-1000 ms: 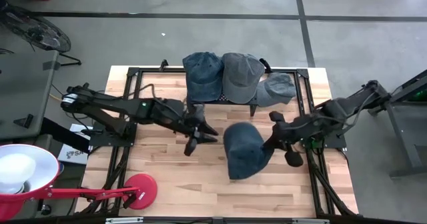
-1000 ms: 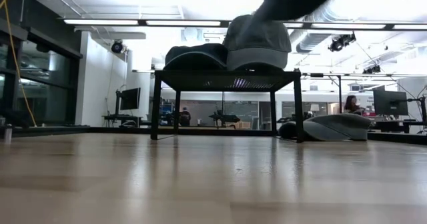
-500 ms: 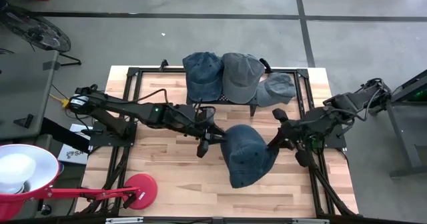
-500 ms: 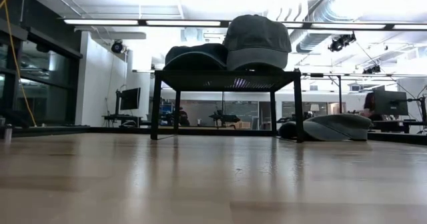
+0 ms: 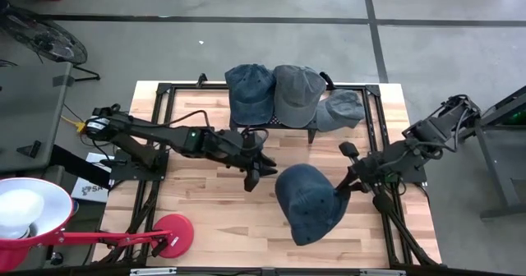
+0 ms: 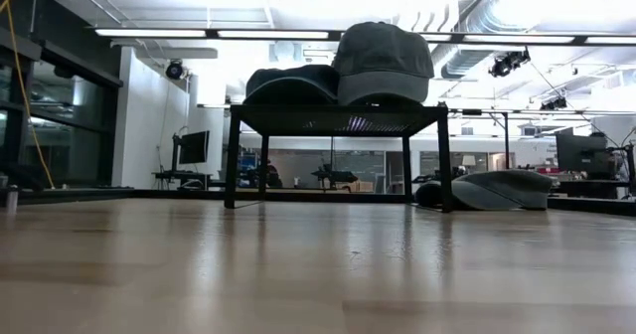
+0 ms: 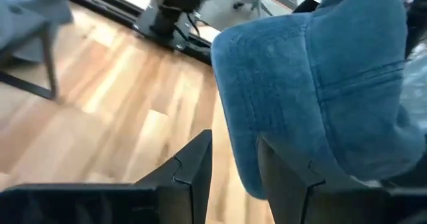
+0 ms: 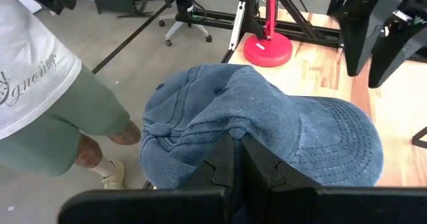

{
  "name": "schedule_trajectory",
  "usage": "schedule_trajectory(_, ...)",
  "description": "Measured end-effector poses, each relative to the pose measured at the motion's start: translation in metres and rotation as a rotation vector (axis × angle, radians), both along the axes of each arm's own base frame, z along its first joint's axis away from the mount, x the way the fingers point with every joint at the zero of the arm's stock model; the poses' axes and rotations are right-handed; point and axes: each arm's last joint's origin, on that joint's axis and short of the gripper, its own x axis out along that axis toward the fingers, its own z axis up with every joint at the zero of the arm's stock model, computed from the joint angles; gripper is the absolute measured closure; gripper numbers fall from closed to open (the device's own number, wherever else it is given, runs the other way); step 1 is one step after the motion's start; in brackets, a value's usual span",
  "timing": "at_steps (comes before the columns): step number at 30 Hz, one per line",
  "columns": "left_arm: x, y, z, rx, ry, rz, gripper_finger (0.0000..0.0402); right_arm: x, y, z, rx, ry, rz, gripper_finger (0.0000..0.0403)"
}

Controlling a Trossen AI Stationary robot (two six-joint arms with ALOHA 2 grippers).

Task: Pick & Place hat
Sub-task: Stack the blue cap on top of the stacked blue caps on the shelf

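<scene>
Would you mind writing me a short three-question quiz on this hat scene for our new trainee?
1. True or false: the right gripper is shut on the blue hat.
2. How many hats sit on the black rack? A) one B) two C) three
3. Fill in: the left gripper is ____ and holds nothing.

Key: 1 true. 2 B: the dark blue hat and the grey hat; a third, the grey-blue hat, lies on the table beside the rack. 3 open.
</scene>
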Motion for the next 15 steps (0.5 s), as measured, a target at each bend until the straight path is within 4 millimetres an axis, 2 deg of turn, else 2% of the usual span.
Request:
schedule_trajectory(5,0.008,-0.004,-0.011,-0.101,0.049,-0.055,0.0285,-0.001,0.002,0.001,-0.022,-0.019,0.012,0.0402)
schedule_trajectory(11,0.018,-0.007,-0.023,-0.202,0.090,-0.035,0.0285,-0.003,0.004,0.001,-0.026,-0.023,0.019,0.0402)
schedule_trajectory(15,0.020,-0.008,-0.019,-0.228,0.048,-0.056,0.0285,-0.004,0.006,0.001,-0.036,-0.029,0.027,0.0402)
